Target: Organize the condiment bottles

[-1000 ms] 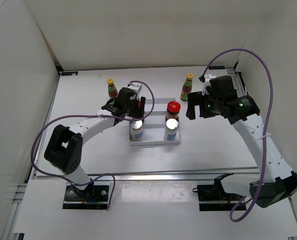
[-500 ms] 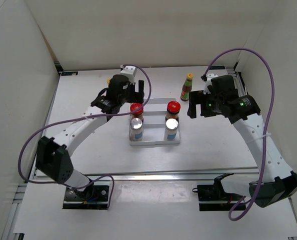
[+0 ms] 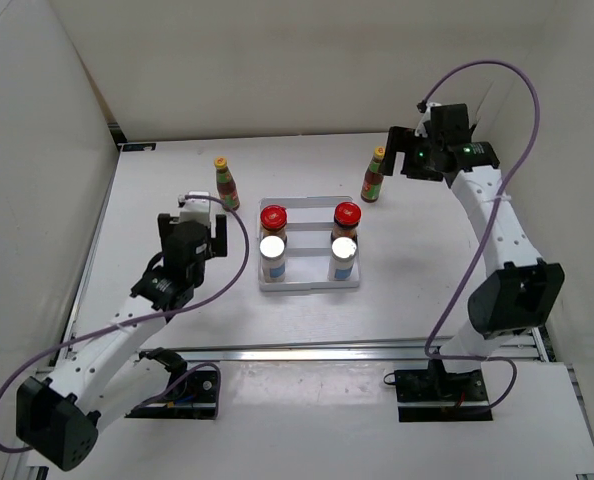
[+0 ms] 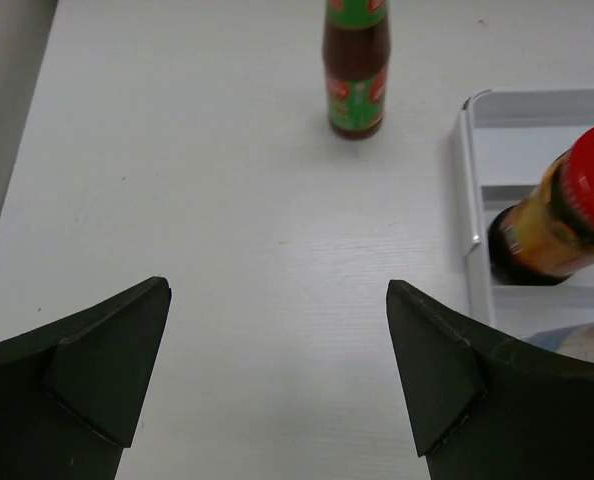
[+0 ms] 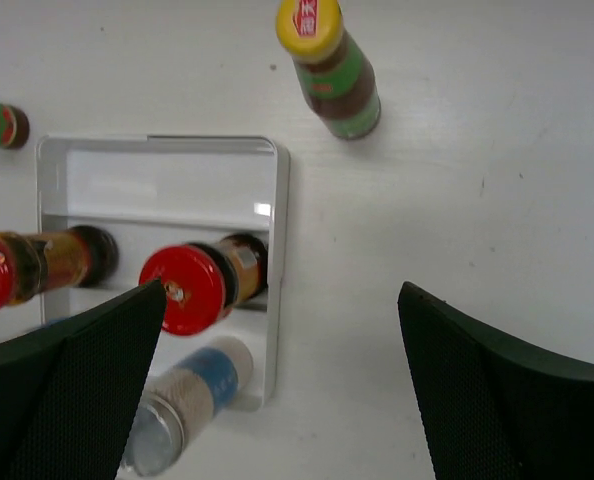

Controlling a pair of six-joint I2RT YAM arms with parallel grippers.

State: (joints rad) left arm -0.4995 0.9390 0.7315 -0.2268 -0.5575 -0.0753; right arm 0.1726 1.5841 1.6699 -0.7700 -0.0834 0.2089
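**Operator:** Where do the bottles stand?

**Technician:** Two jars (image 3: 273, 217) and two shakers (image 3: 273, 247) stand in the tray (image 3: 307, 205). Two sauce bottles stand upright on the desk (image 3: 157, 200): the left bottle (image 4: 356, 80) off the tray's far left corner, the right bottle (image 5: 332, 70) off its far right corner.

**Operator:** Gripper state?

**Technician:** The left gripper (image 4: 275, 300) and right gripper (image 5: 282, 295) are spread wide and hold nothing.

**Operator:** Which arm suits which?

**Technician:** Probably each its own side. The left bottle lies ahead of the left gripper, slightly right of centre, well apart. The right bottle lies near, ahead of the right gripper.

**Operator:** Labels?

**Technician:** Green with a red emblem; the yellow cap carries red print. The writing is illegible.
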